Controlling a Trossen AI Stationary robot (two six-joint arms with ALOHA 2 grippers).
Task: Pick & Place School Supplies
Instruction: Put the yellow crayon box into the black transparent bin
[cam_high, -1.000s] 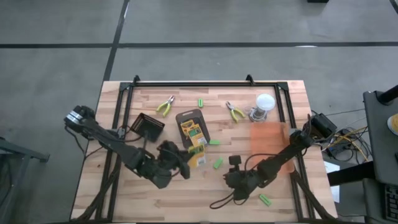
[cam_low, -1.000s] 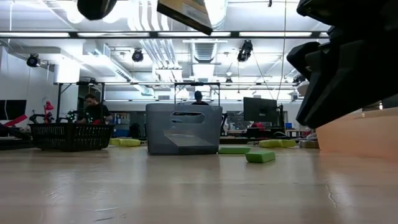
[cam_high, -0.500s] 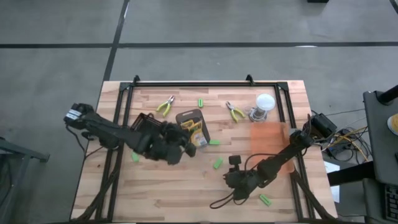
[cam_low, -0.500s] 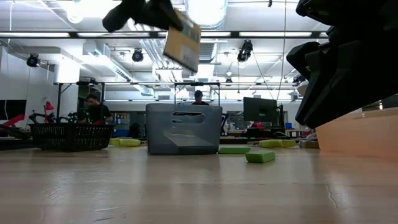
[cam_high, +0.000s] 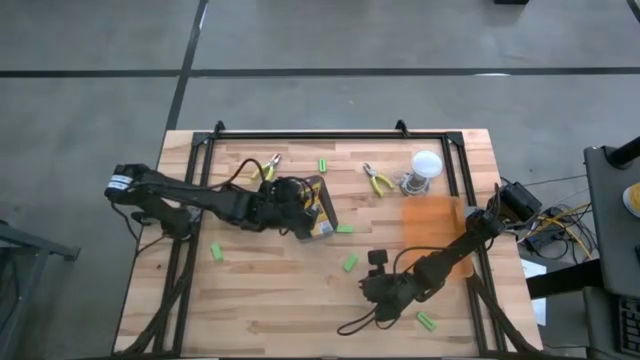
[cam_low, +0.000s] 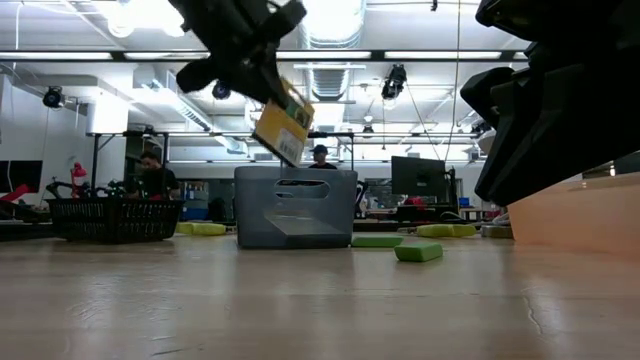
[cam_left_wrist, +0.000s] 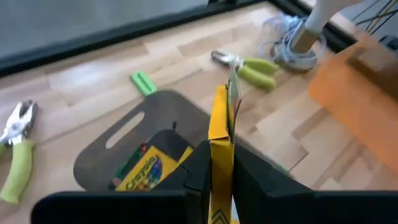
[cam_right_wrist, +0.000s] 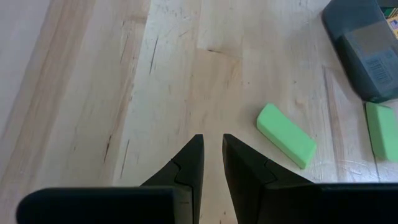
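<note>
My left gripper (cam_low: 258, 62) hovers over the dark grey tray (cam_high: 304, 183), shut on a yellow crayon box (cam_low: 283, 122). In the left wrist view another crayon box (cam_left_wrist: 140, 167) lies flat inside the tray (cam_left_wrist: 121, 134). Two pliers (cam_high: 265, 168) (cam_high: 378, 180) lie near the far edge. Green sticks (cam_high: 350, 262) (cam_high: 216, 251) (cam_high: 324, 165) lie flat on the wood. My right gripper (cam_right_wrist: 212, 155) waits low near the table's near edge, slightly open and touching nothing; a green stick (cam_right_wrist: 286, 135) lies ahead of it. My left gripper pinches the crayon box between its two fingers by one end (cam_left_wrist: 219, 144), with the box edge-on between them. The fingers (cam_low: 262, 72) come from above, slanting down. The box hangs tilted below them, lifted clear above the tray.
The clear jar with a white lid (cam_high: 425, 169) stands at the far right. An orange open bin stands beside the right arm. A black mesh basket (cam_low: 115, 218) sits left of the tray. One green stick (cam_high: 427, 321) lies by the near edge.
My left gripper has carried the crayon box from the table's near middle toward the far edge, to above the tray. The box has stayed in the hold and now hangs lower and tilted. The right arm has kept still.
</note>
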